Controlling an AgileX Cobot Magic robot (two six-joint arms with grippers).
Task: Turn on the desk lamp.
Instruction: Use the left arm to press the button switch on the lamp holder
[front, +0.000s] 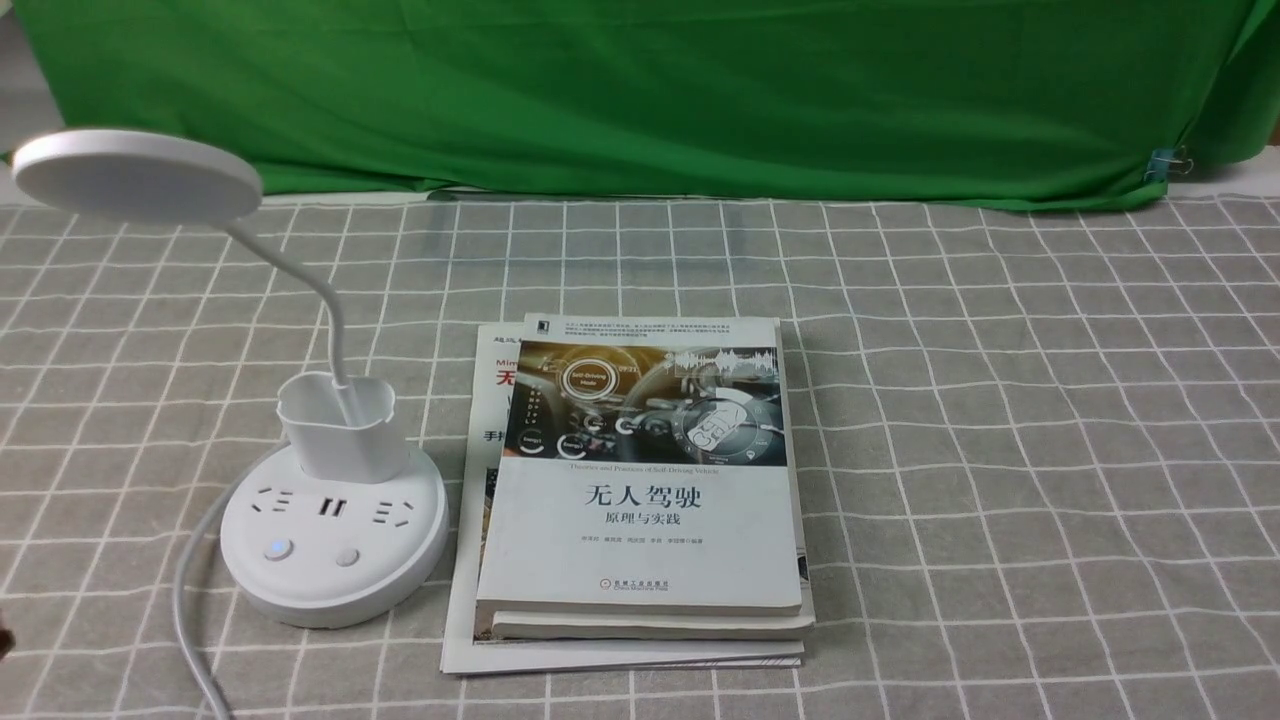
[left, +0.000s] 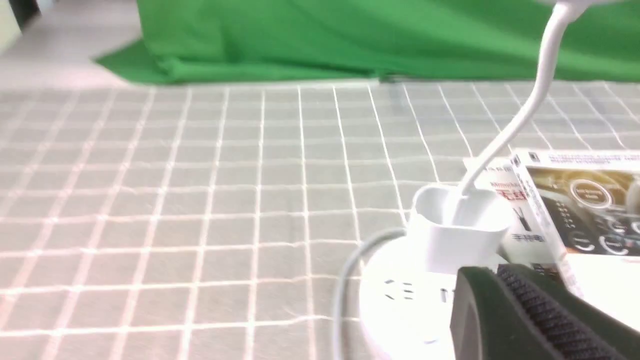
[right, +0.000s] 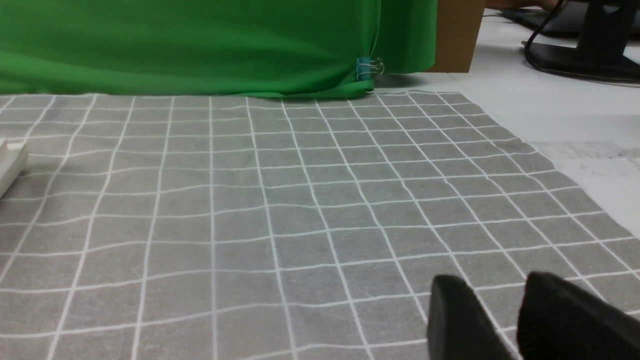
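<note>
Standing beside the books (front: 640, 530) (stacked flat), the desk lamp (front: 335, 540) leans its disc head leftward.

"无人驾驶 原理与实践", "China Machine Press" on book cover (front: 640, 560)

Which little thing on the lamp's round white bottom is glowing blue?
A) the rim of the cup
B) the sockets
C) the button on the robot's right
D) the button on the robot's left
D: on the base of the desk lamp, the left button shows a blue glow, while the right button is plain white.
</note>
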